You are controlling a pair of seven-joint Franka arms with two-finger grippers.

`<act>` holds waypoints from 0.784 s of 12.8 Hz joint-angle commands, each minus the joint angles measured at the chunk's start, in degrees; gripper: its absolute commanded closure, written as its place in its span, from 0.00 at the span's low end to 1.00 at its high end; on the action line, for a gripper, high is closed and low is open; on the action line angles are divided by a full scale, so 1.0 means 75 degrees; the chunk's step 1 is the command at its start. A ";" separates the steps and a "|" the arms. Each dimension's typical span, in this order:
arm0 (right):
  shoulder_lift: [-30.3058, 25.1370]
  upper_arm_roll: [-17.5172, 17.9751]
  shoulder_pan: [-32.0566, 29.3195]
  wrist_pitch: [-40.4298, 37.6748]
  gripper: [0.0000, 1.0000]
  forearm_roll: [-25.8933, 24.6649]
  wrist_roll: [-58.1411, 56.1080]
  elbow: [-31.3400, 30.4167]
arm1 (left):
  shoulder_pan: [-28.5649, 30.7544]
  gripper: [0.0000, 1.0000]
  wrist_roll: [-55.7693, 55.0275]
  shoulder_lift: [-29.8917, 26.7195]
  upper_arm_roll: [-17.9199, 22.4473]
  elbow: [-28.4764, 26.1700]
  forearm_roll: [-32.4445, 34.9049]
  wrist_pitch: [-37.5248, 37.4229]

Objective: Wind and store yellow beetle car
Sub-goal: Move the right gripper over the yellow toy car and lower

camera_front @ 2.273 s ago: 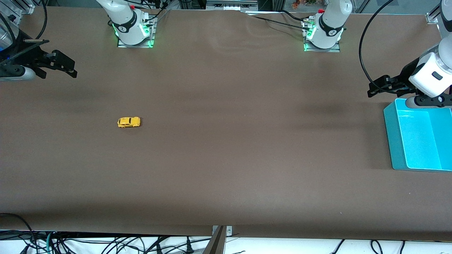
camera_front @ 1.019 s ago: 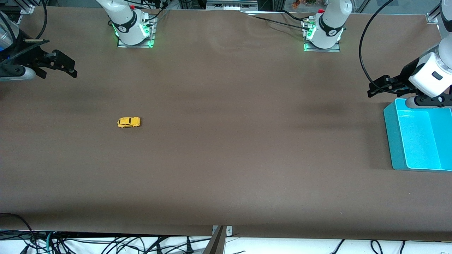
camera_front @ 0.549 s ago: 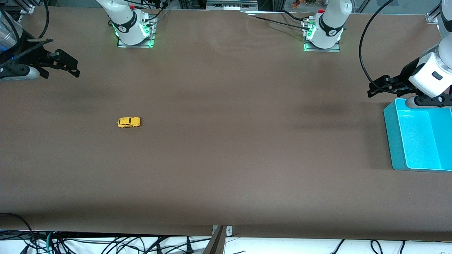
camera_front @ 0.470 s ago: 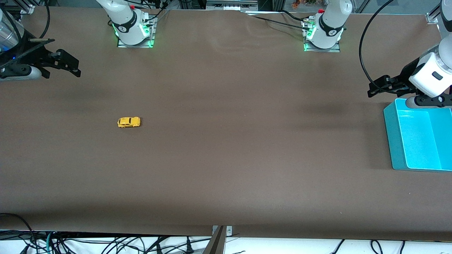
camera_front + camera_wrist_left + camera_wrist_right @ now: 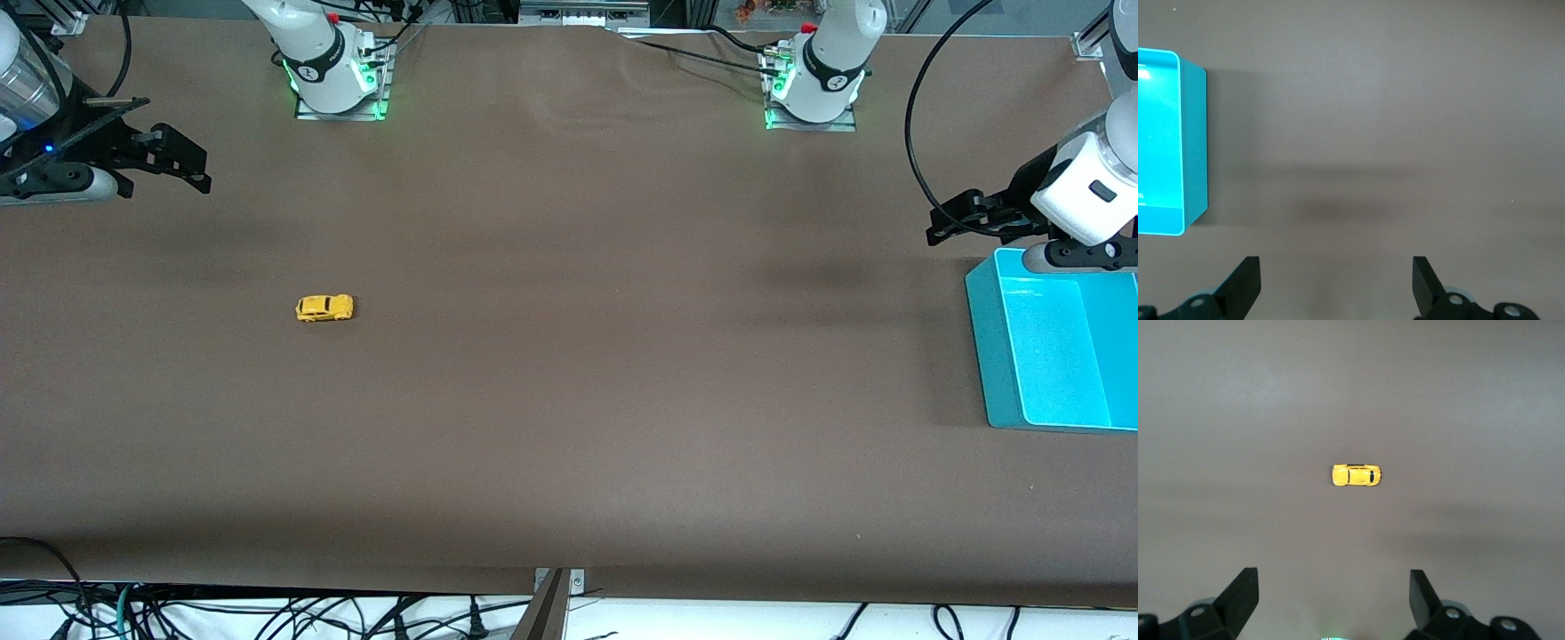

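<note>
Compared with the earlier pictures, your right gripper has moved a little along the table toward the middle, and it is high over the table edge at the right arm's end. Its fingers are spread wide and hold nothing; you see both fingers in the right wrist view with bare table between them. Your left gripper has not changed place: it hangs over the table just beside the blue bin, also spread wide and empty, and this arm waits. The yellow car lies exactly where it was, on its wheels on the open table, toward the right arm's end and nearer to the front camera than the right arm's base. It is well apart from both grippers and from the bin. In the right wrist view the car is seen from above, lying crosswise to the fingers.

Some parts you cannot see well. The bin is cut off by the picture edge in the front view, and the left wrist partly covers its corner. The bin is also cut off in the left wrist view. The car's wheels and windows are too small to make out from the front. Most of the right arm is outside the front picture.
</note>
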 commanded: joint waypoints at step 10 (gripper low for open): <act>0.0233 0.0190 -0.0021 0.2096 0.00 -0.0040 -0.2473 -0.2270 | 0.0010 0.00 0.0171 0.0030 0.0013 0.0122 -0.0124 -0.0024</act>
